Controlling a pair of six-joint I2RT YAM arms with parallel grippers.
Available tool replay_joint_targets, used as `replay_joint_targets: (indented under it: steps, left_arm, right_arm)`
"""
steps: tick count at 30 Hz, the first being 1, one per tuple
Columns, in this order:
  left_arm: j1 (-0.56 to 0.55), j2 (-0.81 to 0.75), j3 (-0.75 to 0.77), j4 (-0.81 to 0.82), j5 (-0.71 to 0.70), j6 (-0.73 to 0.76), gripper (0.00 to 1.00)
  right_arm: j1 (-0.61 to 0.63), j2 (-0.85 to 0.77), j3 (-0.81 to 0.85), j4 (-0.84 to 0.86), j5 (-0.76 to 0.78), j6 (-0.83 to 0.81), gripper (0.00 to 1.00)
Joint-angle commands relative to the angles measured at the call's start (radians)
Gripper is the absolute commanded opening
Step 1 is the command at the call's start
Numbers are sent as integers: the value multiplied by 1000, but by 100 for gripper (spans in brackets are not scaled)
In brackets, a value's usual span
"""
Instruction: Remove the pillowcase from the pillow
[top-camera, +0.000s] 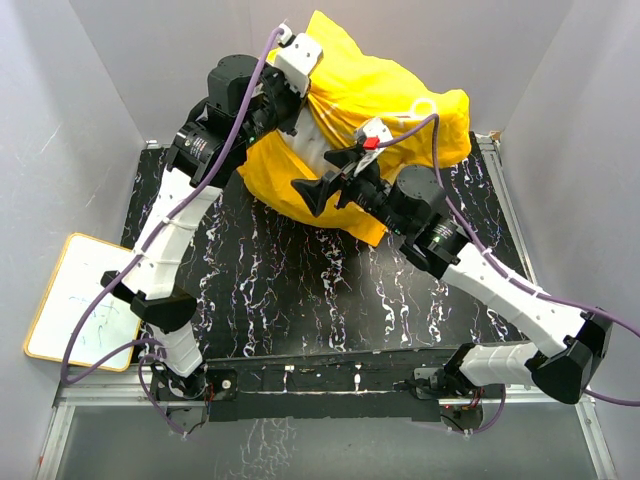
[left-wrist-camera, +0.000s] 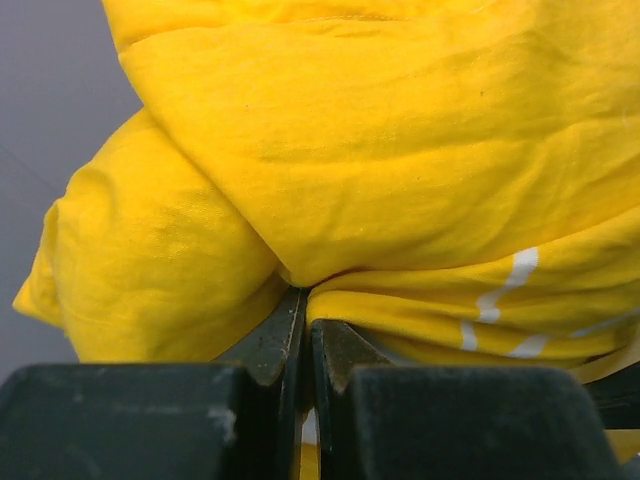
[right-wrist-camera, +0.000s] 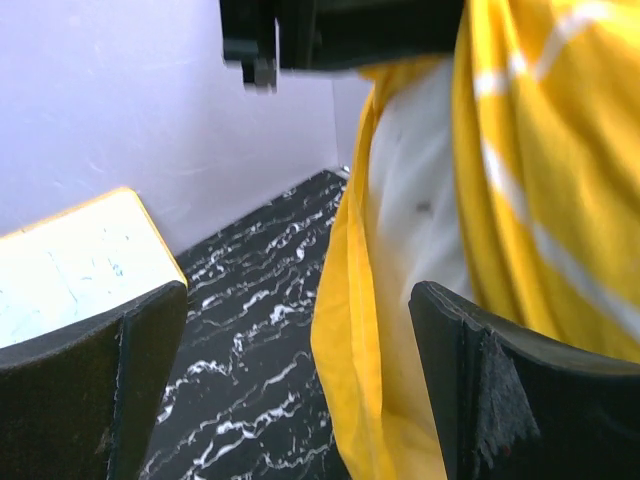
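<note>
The yellow pillowcase hangs as a bunched bundle over the far side of the table. My left gripper is shut on a fold of it near the top; the left wrist view shows the jaws pinching yellow fabric. The white pillow shows through the case's open lower edge. My right gripper is open, just in front of that opening. In the right wrist view its fingers straddle the hanging yellow hem, with the white pillow behind it.
The black marbled table lies below. A yellow-framed whiteboard lies off the table's left edge and also shows in the right wrist view. Grey walls enclose the left, back and right sides.
</note>
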Motion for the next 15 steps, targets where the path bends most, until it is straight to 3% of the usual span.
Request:
replay_joint_targets:
  steps: [1,5,11,15]
  left_arm:
    - [4,-46,31,-39,83,-51,0]
    - [4,-51,31,-60,115,-70,0]
    - [3,-71,31,-81,137,-72,0]
    - [4,-82,29,-95,141,-55,0]
  right_arm:
    - [4,15,67,83,-22,13,98]
    - [5,92,132,59,82,-45,98]
    - [4,171,201,36,479,-135,98]
    - [4,196,206,54,639,-165,98]
